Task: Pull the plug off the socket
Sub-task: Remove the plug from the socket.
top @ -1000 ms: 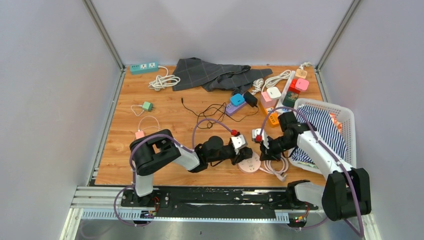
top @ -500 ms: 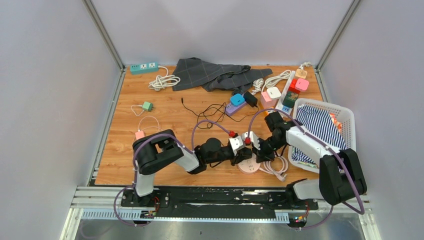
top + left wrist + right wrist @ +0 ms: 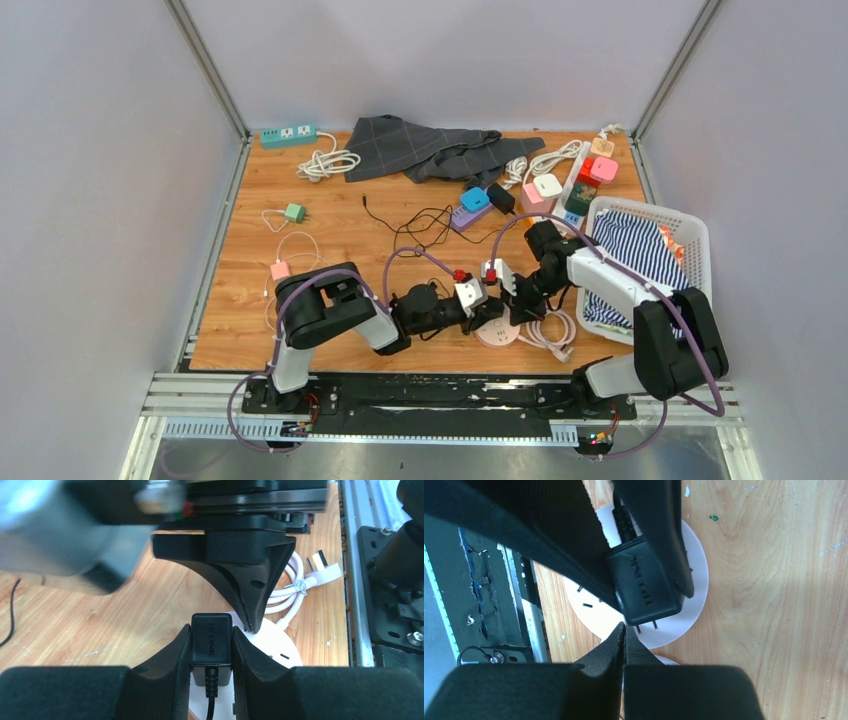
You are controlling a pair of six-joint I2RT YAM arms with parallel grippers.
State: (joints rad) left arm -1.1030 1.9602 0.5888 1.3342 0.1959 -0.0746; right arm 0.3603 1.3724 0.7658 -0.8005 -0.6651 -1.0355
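Note:
A black plug [image 3: 212, 640] stands on the round white socket [image 3: 282, 647] near the table's front edge. My left gripper [image 3: 212, 636] is shut on the plug, one finger on each side. In the right wrist view empty slots of the socket [image 3: 684, 612] show beside the plug. My right gripper [image 3: 625, 630] is shut and empty, with its tips on the socket face right beside the plug. In the top view both grippers meet over the socket [image 3: 498, 334], the left gripper [image 3: 484, 312] from the left and the right gripper [image 3: 512, 310] from the right.
A coiled white cable [image 3: 550, 333] lies right of the socket. A white basket [image 3: 697, 240] holding striped cloth stands at the right. Black wire [image 3: 425, 220], several adapters [image 3: 545, 190], a grey cloth [image 3: 430, 148] and a teal power strip [image 3: 288, 133] lie farther back.
My right arm has swung left and brought its shut gripper down onto the socket beside the plug. My left gripper has barely moved, still holding the plug.

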